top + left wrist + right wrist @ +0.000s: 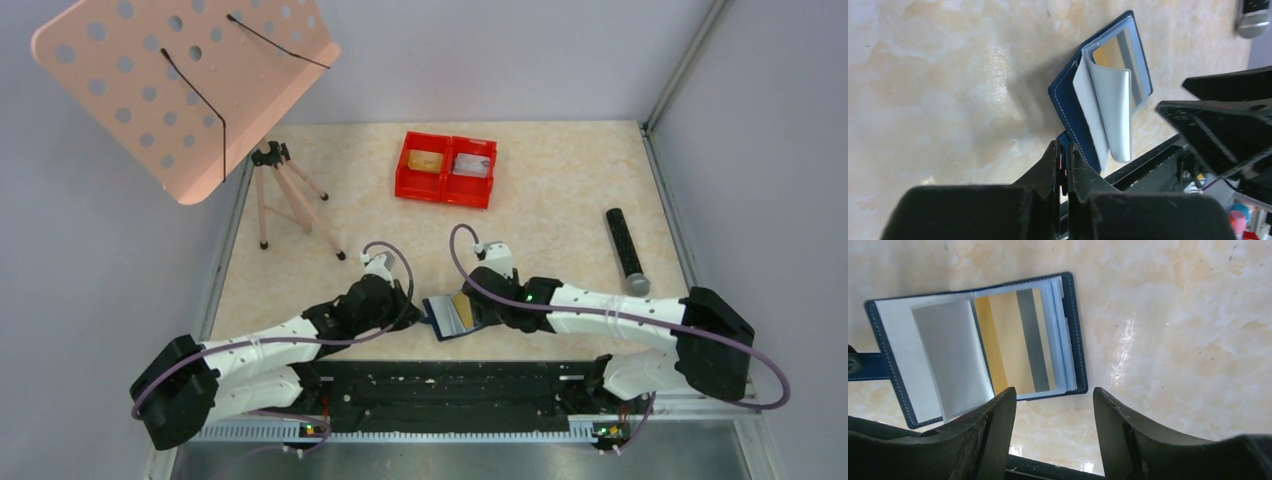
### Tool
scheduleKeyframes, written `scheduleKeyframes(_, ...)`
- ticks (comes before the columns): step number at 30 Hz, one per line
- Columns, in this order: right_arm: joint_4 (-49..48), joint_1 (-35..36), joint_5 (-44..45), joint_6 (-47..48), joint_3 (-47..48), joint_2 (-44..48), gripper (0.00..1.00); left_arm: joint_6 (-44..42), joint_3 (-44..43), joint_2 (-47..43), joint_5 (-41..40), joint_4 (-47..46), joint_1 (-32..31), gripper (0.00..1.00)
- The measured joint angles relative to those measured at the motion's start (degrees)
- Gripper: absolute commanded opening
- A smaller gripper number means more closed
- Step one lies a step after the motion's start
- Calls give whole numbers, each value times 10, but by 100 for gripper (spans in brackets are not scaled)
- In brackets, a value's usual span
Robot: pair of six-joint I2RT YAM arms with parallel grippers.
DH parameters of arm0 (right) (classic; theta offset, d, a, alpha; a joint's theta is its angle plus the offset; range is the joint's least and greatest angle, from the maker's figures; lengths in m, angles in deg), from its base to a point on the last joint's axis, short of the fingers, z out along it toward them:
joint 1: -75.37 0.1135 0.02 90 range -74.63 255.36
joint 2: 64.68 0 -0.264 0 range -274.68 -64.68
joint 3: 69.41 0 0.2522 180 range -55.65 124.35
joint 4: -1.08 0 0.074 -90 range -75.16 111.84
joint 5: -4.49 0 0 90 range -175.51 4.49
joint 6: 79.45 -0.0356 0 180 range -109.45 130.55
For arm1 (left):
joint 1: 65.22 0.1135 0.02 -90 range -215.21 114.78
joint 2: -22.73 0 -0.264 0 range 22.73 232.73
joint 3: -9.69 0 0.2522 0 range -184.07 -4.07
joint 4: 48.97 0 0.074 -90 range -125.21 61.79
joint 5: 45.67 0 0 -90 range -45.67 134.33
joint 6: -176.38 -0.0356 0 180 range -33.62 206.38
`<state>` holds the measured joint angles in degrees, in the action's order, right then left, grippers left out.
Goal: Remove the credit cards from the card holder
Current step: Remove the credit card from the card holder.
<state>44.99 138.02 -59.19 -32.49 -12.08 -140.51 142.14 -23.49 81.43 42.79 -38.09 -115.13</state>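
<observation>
Small navy-blue bifold card holder (pixel 895 350) lies open on marbled beige table (pixel 1173 315), near front edge, between both arms; left hand (pixel 1064 150) closed on its blue closure tab; right hand (pixel 1052 395) open, jaws spread beside lower edge of gold-tan plastic card with grey stripe (pixel 1008 340), which sits in pocket. Hold tab firm; pinch only card edge, not loose grey sleeve; pull straight along pocket.

A robotics lab test cell; grey panel walls (pixel 480 60) enclose a marble-patterned table (pixel 560 230).
</observation>
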Motion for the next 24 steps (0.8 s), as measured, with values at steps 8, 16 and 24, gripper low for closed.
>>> scheduleKeyframes(8,-63,-59,-75,31,-37,85,51,-75,-66,49,-3,63,2,18)
scheduleKeyframes(16,-186,-70,-192,21,-103,85,43,-125,-188,116,-15,144,18,40)
scheduleKeyframes(24,-259,-81,-235,8,-103,33,40,-97,-233,116,6,160,20,35)
